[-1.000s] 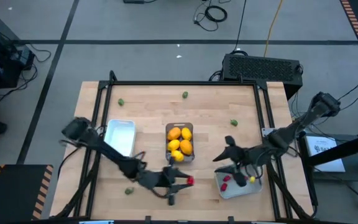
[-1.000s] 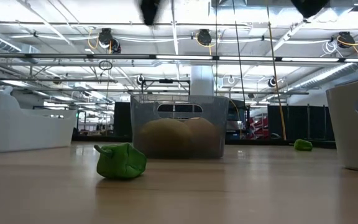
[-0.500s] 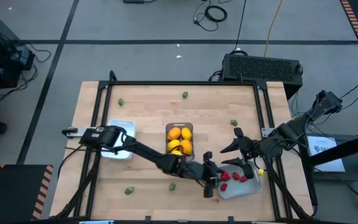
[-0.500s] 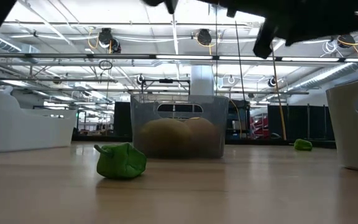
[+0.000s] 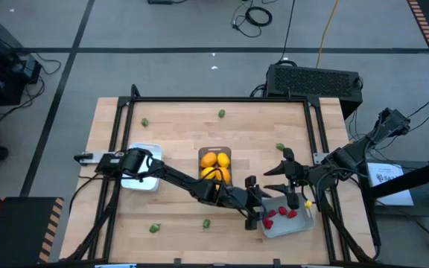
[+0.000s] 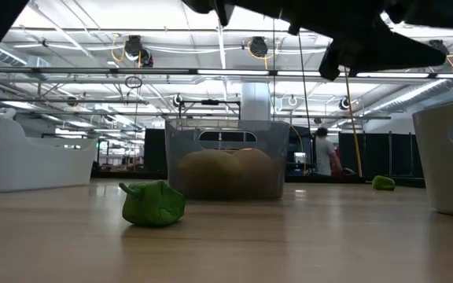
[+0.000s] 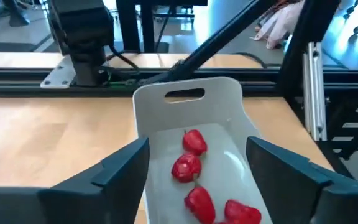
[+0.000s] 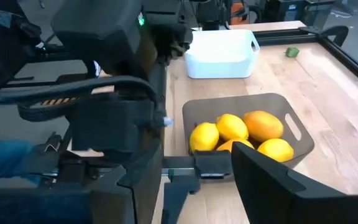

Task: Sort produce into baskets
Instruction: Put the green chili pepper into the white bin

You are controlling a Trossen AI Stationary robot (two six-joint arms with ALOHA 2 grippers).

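My left gripper [image 5: 254,203] [image 7: 197,149] hovers open over the near-left end of the pale grey-blue tray [image 5: 302,225] [image 7: 211,104]. Several red strawberry-like pieces [image 7: 186,168] lie on the tray's floor below it. My right gripper [image 5: 284,179] waits open just beyond the tray's far side. The clear bin [image 5: 216,152] [image 8: 294,127] holds yellow and orange lemons [image 8: 236,127]. The white tray [image 5: 146,181] [image 8: 221,56] stands at the left, partly under my left arm. Loose green pieces lie on the table, one [image 5: 207,222] [image 6: 153,204] near the front.
More green pieces lie at the far left [image 5: 145,122], far middle [image 5: 221,113], right of the clear bin [image 5: 280,147] and front left [image 5: 154,228]. A black frame [image 5: 222,99] rims the table. My left arm [image 5: 177,179] reaches across the middle.
My left gripper has carried a red piece from the front middle toward the table's right edge, over the grey-blue tray, then opened and let it go into the tray. My right gripper has drawn back a little toward the far right.
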